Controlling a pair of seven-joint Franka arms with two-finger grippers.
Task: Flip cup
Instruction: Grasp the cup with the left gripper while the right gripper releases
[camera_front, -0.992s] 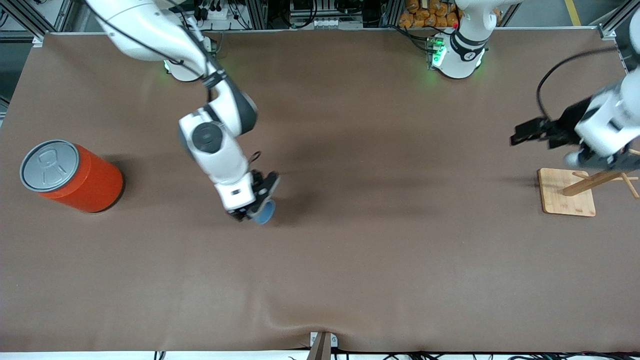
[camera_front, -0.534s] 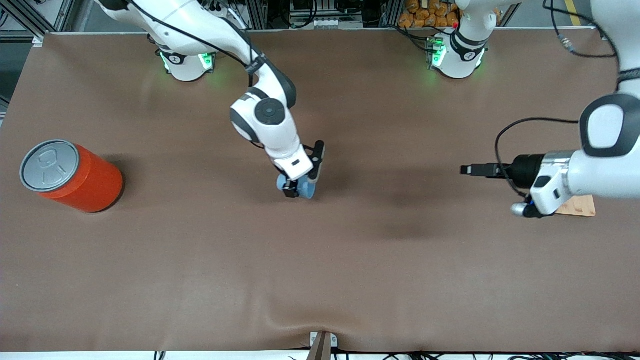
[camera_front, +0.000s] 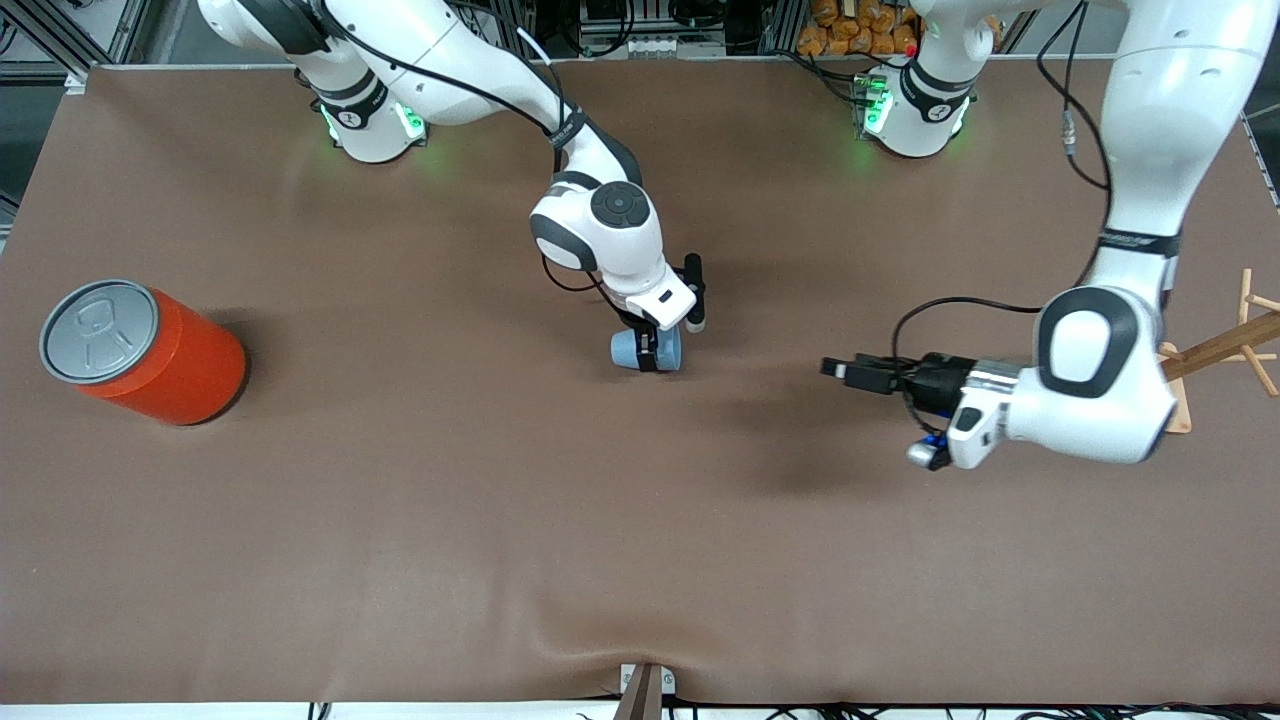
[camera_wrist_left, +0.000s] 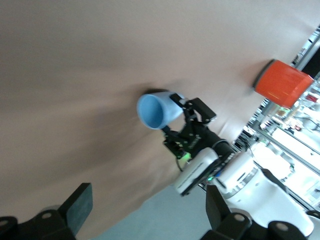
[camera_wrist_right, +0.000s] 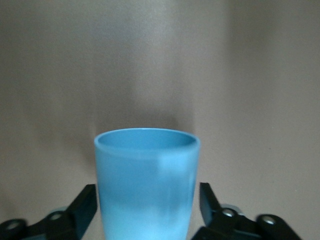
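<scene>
While my right pincer (camera_front: 650, 357) opens around the light-blue cup (camera_front: 640, 350) sideways on the table (camera_front: 400, 520), it could slip; my left pincer (camera_front: 835, 368) waits, released.

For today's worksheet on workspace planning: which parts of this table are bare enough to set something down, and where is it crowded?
Bare: the wide strip of table nearest the front camera, and the stretch between the orange can and the cup at the right gripper. Crowded: mid-table between the cup and the left gripper, and around the wooden rack.
</scene>
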